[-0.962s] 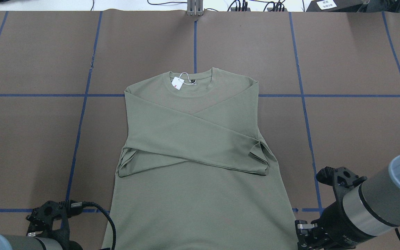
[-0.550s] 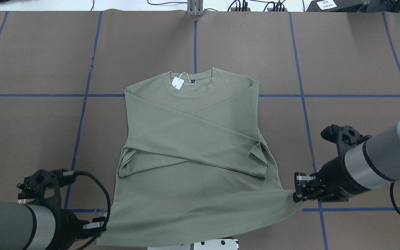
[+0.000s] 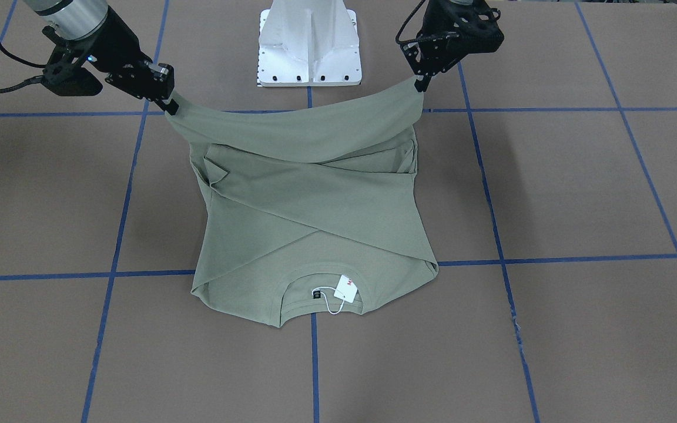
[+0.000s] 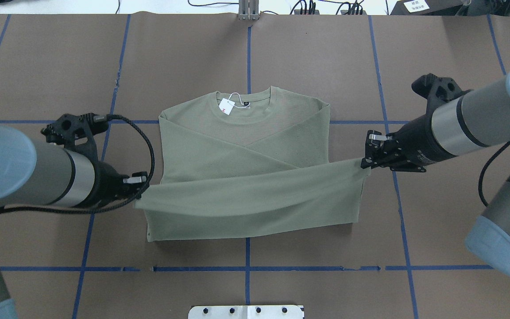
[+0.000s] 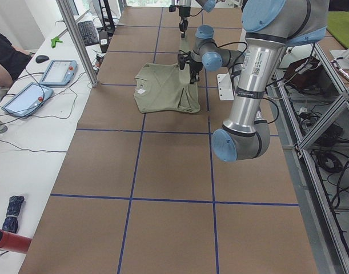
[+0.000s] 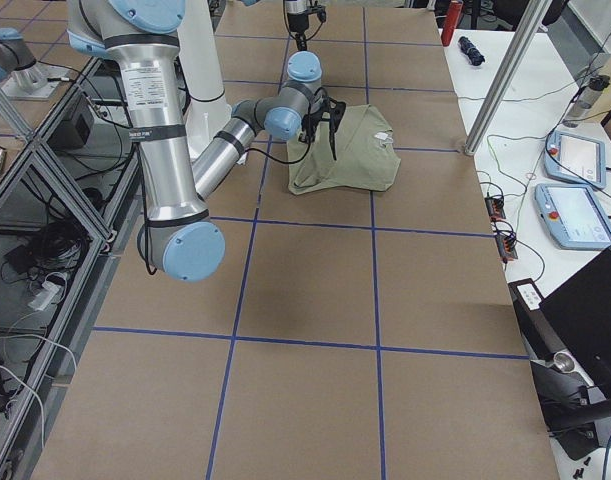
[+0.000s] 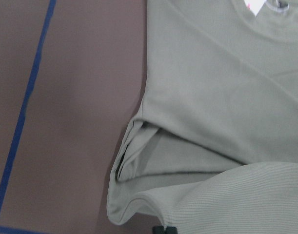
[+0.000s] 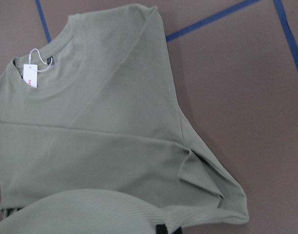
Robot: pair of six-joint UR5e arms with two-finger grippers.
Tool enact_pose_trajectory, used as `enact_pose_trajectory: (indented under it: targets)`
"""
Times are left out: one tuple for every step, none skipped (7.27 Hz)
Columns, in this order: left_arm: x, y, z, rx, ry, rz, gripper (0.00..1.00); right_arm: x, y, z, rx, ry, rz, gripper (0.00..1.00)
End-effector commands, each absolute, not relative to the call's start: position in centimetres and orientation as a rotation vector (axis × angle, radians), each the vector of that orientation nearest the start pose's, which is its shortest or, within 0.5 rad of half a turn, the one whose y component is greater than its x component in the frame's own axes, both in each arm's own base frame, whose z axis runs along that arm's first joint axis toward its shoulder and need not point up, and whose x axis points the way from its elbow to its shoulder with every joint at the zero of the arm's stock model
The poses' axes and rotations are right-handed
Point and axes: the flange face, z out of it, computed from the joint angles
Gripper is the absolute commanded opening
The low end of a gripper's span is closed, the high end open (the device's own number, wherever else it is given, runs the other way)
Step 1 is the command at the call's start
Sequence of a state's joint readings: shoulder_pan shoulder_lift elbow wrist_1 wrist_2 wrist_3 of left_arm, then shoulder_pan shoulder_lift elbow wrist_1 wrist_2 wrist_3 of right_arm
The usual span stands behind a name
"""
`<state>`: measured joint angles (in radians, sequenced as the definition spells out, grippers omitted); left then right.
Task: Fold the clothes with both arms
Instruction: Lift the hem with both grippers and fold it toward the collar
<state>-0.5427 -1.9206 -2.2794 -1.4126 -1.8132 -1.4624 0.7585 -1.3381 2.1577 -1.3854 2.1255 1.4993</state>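
One olive shirt [image 4: 237, 146], one white hang tag [image 4: 226, 106], one white pedestal [image 3: 309, 41], two black grippers: left gripper [image 4: 139, 195], right gripper [image 4: 364, 165].

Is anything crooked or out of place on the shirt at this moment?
The lifted hem runs aslant: the right gripper holds its corner nearer the collar than the left gripper does, so the fold may land skewed. The white tag lies over the collar.
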Motion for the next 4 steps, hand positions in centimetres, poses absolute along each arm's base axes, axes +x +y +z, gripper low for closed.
enact_pose_trajectory:
  targets:
    - [34.6, -41.4, 21.5, 0.139, 0.861, -0.351, 0.0, -33.6, -45.7, 23.6, 0.052, -1.066, 0.394, 0.0]
    - [36.1, -45.0, 22.3, 0.154, 0.854, -0.385, 0.0, -34.7, -47.6, 23.7, 0.097, -1.037, 0.403, 0.0]
    - [38.6, -47.9, 25.1, 0.163, 0.856, -0.394, 0.0, -35.3, -50.1, 25.5, 0.111, -0.988, 0.415, 0.0]
    - [40.4, -50.0, 28.0, 0.17, 0.865, -0.399, 0.0, -36.4, -52.0, 26.1, 0.126, -0.983, 0.425, 0.0]
